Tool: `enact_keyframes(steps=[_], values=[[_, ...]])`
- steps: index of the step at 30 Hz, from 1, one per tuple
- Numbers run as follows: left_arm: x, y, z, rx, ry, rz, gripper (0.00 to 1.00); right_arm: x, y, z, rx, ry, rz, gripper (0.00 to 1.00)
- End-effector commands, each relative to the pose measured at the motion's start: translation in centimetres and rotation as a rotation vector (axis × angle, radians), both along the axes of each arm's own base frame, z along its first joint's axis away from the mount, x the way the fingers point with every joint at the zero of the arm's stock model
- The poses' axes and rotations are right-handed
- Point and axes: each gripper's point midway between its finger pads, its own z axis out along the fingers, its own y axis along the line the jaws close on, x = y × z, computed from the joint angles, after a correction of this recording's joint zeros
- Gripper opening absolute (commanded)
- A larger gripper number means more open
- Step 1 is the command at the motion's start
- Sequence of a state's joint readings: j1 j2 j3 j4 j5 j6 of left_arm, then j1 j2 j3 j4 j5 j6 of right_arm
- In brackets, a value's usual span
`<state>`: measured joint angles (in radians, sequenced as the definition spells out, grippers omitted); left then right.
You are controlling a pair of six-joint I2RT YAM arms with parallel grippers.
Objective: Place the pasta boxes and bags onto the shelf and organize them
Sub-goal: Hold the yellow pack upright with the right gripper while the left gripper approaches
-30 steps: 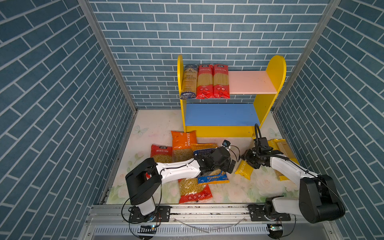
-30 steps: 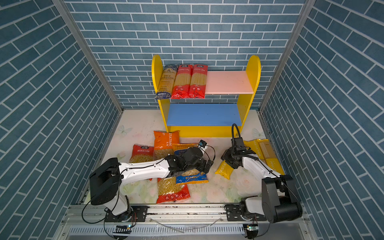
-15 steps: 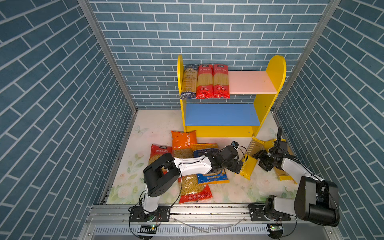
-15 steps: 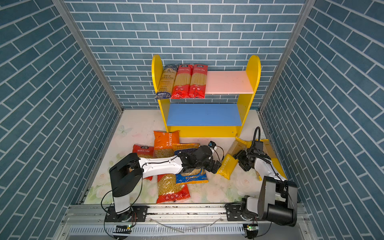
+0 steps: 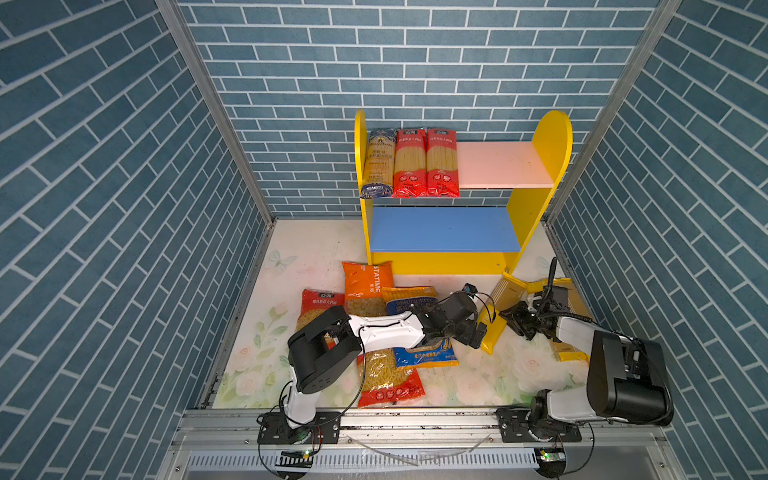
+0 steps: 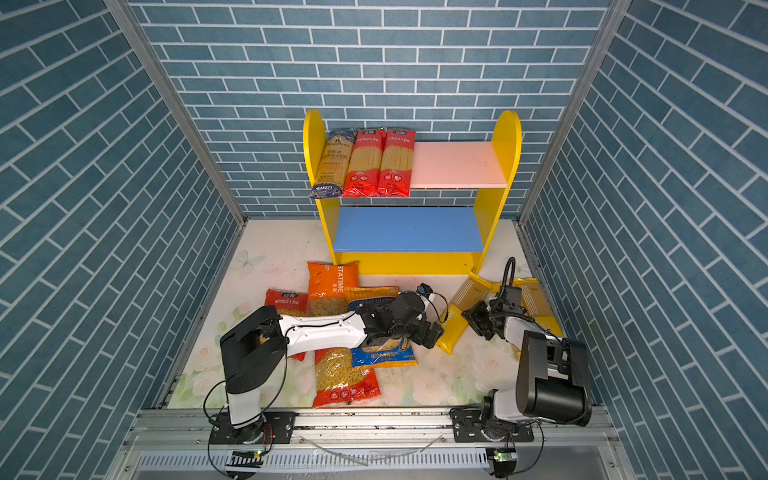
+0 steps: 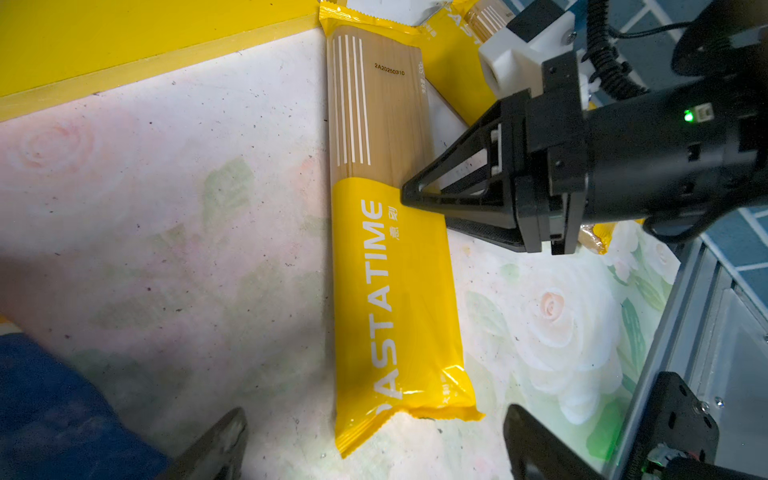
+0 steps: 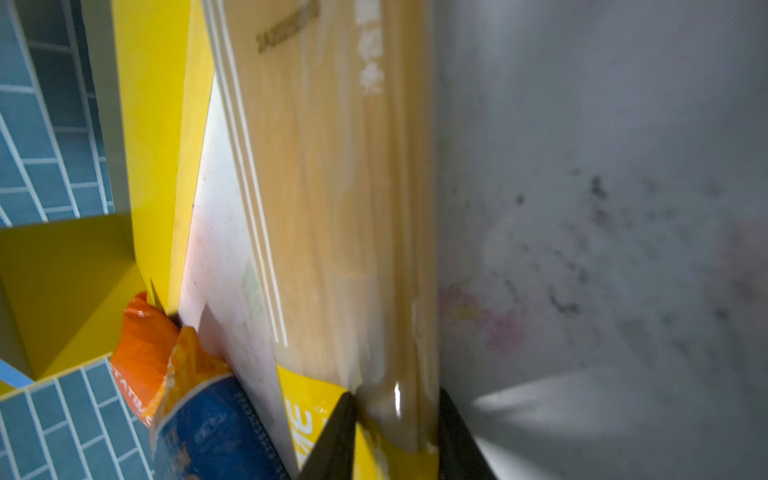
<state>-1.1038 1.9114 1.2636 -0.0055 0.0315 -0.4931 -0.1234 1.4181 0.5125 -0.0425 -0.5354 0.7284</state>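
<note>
On the floor (image 5: 291,257) at left, four bags (image 5: 368,286) wait; behind, three long packs (image 5: 409,162) already lie on the shelf (image 5: 544,174). The left gripper (image 5: 478,333) gapes at the end of one yellow pack (image 5: 494,303), the right gripper (image 5: 506,313) pinches its edge; two more yellow packs (image 6: 536,299) wait beyond.
</note>
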Motion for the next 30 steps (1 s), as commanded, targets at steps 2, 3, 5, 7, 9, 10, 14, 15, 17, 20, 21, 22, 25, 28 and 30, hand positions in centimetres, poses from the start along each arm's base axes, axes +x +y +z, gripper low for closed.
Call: enact_keyframes(steps=[2, 3, 5, 7, 9, 10, 14, 15, 17, 20, 21, 22, 25, 28, 30], values=[[0.9, 1.2, 2.5, -0.017, -0.039, 0.02, 0.97, -0.4, 1.4, 0.9, 0.038, -0.038, 0.038, 0.21], [1.1, 1.5, 3.0, -0.023, -0.047, 0.026, 0.97, -0.4, 1.4, 1.3, 0.041, -0.036, 0.034, 0.18], [1.5, 2.0, 3.9, -0.033, -0.06, 0.038, 0.97, -0.2, 1.6, 2.2, 0.059, -0.051, 0.029, 0.14], [1.6, 2.4, 4.8, -0.04, -0.072, 0.043, 0.97, 0.1, 2.0, 3.3, 0.087, -0.076, 0.026, 0.11], [1.7, 2.7, 5.5, -0.042, -0.086, 0.044, 0.97, 0.4, 2.3, 4.5, 0.105, -0.101, 0.021, 0.06], [1.7, 3.0, 5.8, -0.042, -0.092, 0.048, 0.97, 0.5, 2.4, 5.2, 0.114, -0.114, 0.018, 0.05], [1.6, 3.9, 7.1, -0.029, -0.114, 0.054, 0.97, 0.7, 3.0, 8.2, 0.129, -0.165, 0.029, 0.04], [1.6, 4.2, 7.4, -0.027, -0.122, 0.056, 0.97, 0.7, 3.1, 9.1, 0.129, -0.18, 0.035, 0.03], [1.6, 4.8, 7.9, -0.026, -0.133, 0.064, 0.97, 0.6, 3.4, 10.8, 0.129, -0.212, 0.049, 0.01], [1.8, 5.9, 8.5, -0.023, -0.144, 0.08, 0.97, 0.5, 4.2, 12.9, 0.137, -0.252, 0.08, 0.0], [1.9, 6.3, 8.8, -0.021, -0.152, 0.086, 0.97, 0.3, 4.7, 13.4, 0.141, -0.263, 0.095, 0.0], [2.0, 6.7, 8.8, -0.015, -0.157, 0.092, 0.97, 0.2, 5.2, 14.1, 0.144, -0.279, 0.113, 0.0], [2.4, 8.1, 9.1, -0.009, -0.158, 0.116, 0.97, -0.2, 7.0, 15.8, 0.15, -0.323, 0.175, 0.0], [3.1, 9.8, 9.6, -0.04, -0.137, 0.153, 0.98, -0.5, 8.6, 17.0, 0.157, -0.373, 0.231, 0.0], [3.5, 10.9, 9.8, -0.075, -0.107, 0.177, 0.98, -0.7, 9.4, 17.4, 0.162, -0.404, 0.259, 0.0]])
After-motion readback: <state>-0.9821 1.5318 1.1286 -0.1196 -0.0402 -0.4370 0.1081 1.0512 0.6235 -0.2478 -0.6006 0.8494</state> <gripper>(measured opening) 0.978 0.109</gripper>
